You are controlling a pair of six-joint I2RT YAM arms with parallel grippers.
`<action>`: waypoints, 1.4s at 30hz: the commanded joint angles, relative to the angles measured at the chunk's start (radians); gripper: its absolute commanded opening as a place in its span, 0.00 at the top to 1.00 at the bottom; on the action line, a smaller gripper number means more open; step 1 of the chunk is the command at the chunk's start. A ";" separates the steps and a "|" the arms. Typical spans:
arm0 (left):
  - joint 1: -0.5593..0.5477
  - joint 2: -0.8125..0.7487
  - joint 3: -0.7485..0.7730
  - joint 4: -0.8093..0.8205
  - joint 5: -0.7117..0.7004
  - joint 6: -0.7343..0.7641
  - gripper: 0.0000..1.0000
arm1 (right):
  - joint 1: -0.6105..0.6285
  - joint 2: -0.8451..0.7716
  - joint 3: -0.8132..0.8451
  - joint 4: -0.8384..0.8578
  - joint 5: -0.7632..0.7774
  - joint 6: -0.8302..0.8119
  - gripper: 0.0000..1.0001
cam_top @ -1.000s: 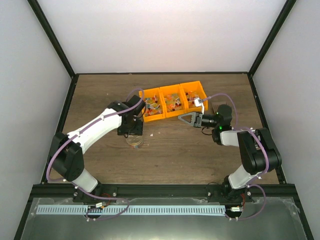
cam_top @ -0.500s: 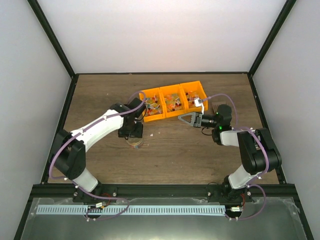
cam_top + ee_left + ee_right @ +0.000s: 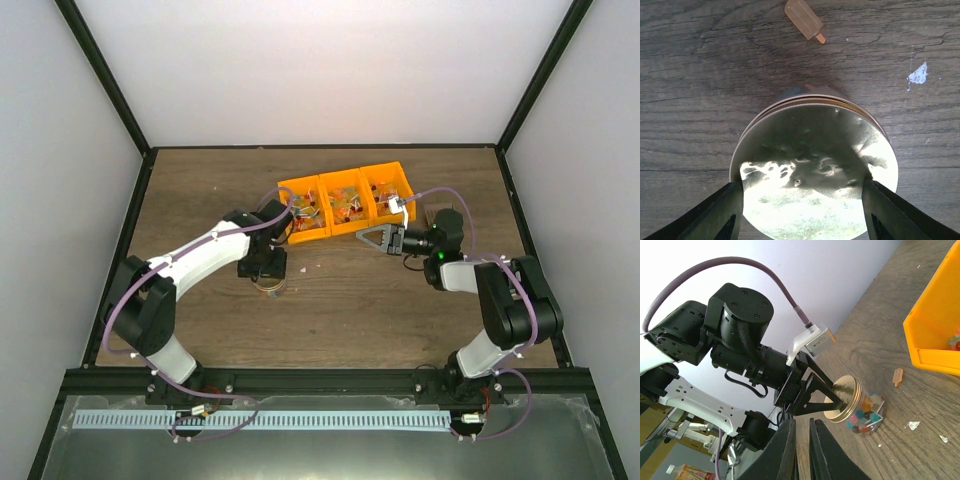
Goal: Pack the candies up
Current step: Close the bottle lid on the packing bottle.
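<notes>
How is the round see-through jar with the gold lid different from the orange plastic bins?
The round clear jar is see-through and wears a gold lid; the orange plastic bins are boxy, solid-coloured and open on top. The jar stands alone, its lid under the left gripper's fingers; the three bins sit side by side farther back. Both hold small colourful candies.

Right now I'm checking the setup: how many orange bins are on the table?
3, side by side in a row at the far middle of the table: the left bin, the middle bin and the right bin. None appears hidden.
</notes>
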 commanded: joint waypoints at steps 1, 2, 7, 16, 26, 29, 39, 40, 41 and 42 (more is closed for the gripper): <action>-0.005 0.026 -0.013 0.007 -0.004 0.009 0.33 | 0.006 -0.002 0.014 0.003 0.004 -0.021 0.89; -0.005 0.025 -0.012 0.005 -0.006 0.010 0.33 | 0.006 -0.002 0.014 0.003 0.005 -0.021 0.90; -0.005 0.012 0.011 -0.005 -0.009 0.009 0.33 | 0.006 0.001 0.015 0.006 0.003 -0.018 0.90; -0.005 0.022 0.077 -0.025 0.001 0.018 0.32 | 0.006 0.011 0.016 0.018 0.001 -0.009 0.89; -0.006 0.032 -0.003 0.014 0.015 0.021 0.32 | 0.006 0.013 0.020 0.013 0.001 -0.010 0.89; -0.006 0.035 -0.015 0.021 0.017 0.021 0.32 | 0.006 0.015 0.018 0.013 -0.001 -0.008 0.90; -0.009 -0.001 0.056 -0.016 0.014 0.013 0.32 | 0.008 0.005 0.012 0.009 0.002 -0.008 0.89; -0.010 -0.012 0.068 -0.021 0.014 0.014 0.32 | 0.011 0.004 0.013 0.007 0.003 -0.007 0.89; -0.011 -0.026 0.082 -0.021 0.012 0.015 0.30 | 0.014 0.003 0.011 0.004 0.011 -0.002 0.89; -0.012 -0.048 0.093 -0.013 0.011 0.017 0.27 | 0.020 0.002 0.010 0.010 0.016 0.012 0.89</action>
